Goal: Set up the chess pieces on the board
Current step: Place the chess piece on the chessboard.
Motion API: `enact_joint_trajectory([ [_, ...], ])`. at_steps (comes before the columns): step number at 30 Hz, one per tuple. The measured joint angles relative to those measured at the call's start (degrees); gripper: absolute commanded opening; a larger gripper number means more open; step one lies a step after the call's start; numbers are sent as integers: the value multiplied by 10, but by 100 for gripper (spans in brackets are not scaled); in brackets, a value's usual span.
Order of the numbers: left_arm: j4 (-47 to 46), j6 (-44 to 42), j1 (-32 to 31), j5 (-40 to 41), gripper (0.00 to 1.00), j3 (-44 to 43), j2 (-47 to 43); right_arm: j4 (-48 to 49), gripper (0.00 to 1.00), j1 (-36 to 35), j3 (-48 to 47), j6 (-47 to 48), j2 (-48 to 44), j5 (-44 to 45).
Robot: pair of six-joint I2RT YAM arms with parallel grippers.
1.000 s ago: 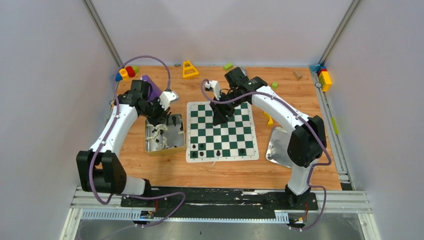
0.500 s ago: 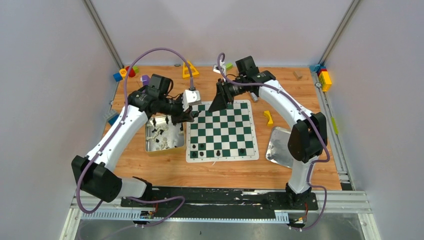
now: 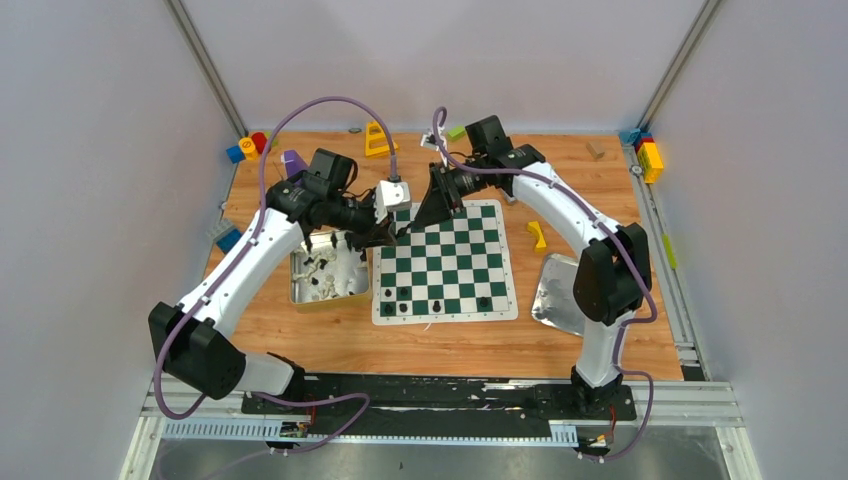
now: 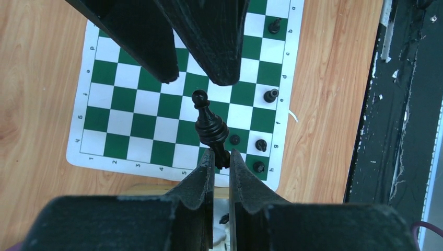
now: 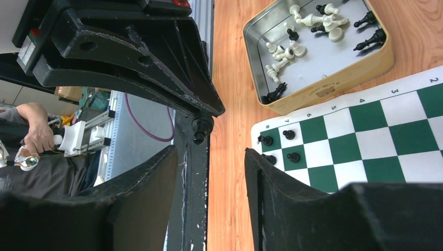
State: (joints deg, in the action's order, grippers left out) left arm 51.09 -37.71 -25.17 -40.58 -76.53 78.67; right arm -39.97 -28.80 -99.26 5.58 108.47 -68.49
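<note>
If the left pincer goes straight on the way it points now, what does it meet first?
The black chess piece held in the left pincer points into the gap between the fingers of the open right pincer, so that pincer comes first, most likely. Depth is unclear.

Tin w/ pieces sits left of board, tray right; more pieces on board's near rows.
</note>
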Motion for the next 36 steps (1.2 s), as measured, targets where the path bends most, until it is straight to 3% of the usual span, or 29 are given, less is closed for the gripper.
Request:
enact_joint_trajectory([
  [7,-3,2,-4,2,8,0,0,0,45,-15,1,0,1,1],
  [17,-3,2,-7,6,8,2,2,0,31,-23,1,0,3,10],
  [36,-2,0,-10,12,8,5,8,2,16,-26,1,0,13,12],
])
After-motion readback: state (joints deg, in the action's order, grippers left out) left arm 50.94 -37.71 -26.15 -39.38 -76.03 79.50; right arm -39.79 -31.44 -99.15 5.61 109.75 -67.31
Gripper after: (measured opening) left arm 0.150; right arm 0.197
